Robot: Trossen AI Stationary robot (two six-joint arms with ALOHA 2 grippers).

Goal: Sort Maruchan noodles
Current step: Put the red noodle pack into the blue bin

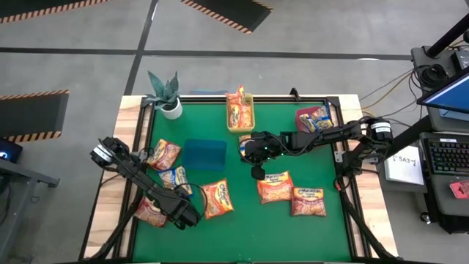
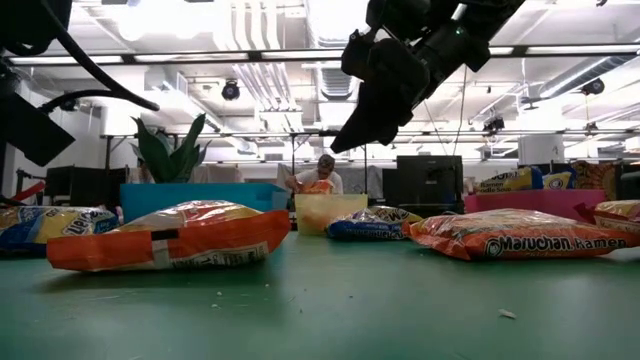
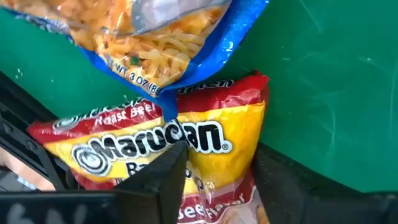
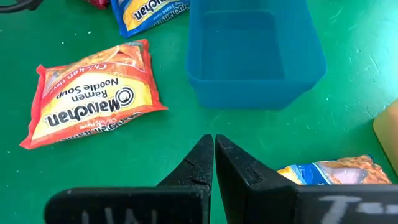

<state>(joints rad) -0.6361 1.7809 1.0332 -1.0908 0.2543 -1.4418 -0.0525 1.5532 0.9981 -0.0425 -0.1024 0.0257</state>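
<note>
The blue bin [image 1: 204, 155] holds nothing; the yellow bin [image 1: 240, 117] beyond it and the red bin [image 1: 314, 119] hold Maruchan noodles [image 1: 238, 111]. Left gripper [image 1: 180, 214], nearer than the blue bin, straddles a red packet [image 3: 205, 143], fingers parted. Right gripper [image 1: 257, 172] hovers clenched beside the blue bin over the green mat [image 1: 242, 227].

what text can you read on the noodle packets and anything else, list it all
"Maruchan", "Roast Beef": red-and-yellow packet under the left claw.
"3 OZ": blue-edged packet lying over it.
"Maruchan Ramen Noodle Soup", upside down in the right wrist view: orange packet; its flavor line reads "Chicken Flavor".
"Maruchan Ramen": orange packet in the low view.
Packets in the high view, and white marks on the right claw: not readable.
</note>
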